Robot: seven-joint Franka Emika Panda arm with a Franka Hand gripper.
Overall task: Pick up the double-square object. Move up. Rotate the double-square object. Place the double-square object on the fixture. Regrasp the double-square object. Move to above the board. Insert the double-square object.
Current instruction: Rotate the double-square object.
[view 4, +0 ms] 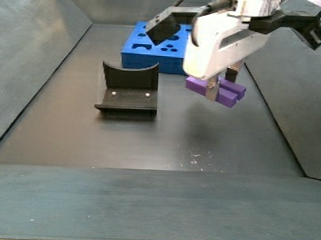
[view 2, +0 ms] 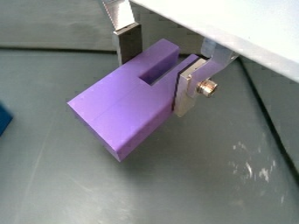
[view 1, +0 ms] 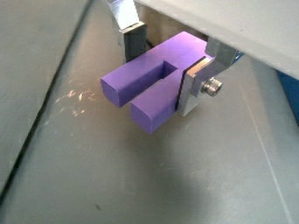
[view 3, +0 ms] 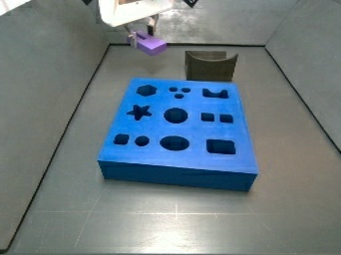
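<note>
You are looking into a grey, matte enclosure with a dark floor (view 3: pixel 54 139) and sloped side walls (view 4: pixel 39 67). The double-square object (view 1: pixel 158 83) hangs above that floor, clamped between the fingers of the gripper (view 1: pixel 163 59); both wrist views show its notch facing sideways, with one silver finger plate (view 2: pixel 197 83) pressed flat against its side and the other plate (view 2: pixel 126 37) against the opposite side. The jaws are closed to the width of the piece and it sits firmly in them.

In a side view the purple piece (view 3: pixel 151 43) appears at the upper middle of the frame, beyond the far edge of the board (view 3: pixel 180 164), which fills the centre. In a side view the piece (view 4: pixel 217 90) is right of centre, clear of the floor, with its shadow below.

The fixture (view 3: pixel 209 66) stands to the right of the held piece, near the board's far edge, well apart from the gripper. In a side view the fixture (view 4: pixel 127 91) lies left of the piece with open floor between them. Scuff marks (view 1: pixel 82 94) show on the floor under the gripper. Nothing stands between the piece and the fixture or board.
</note>
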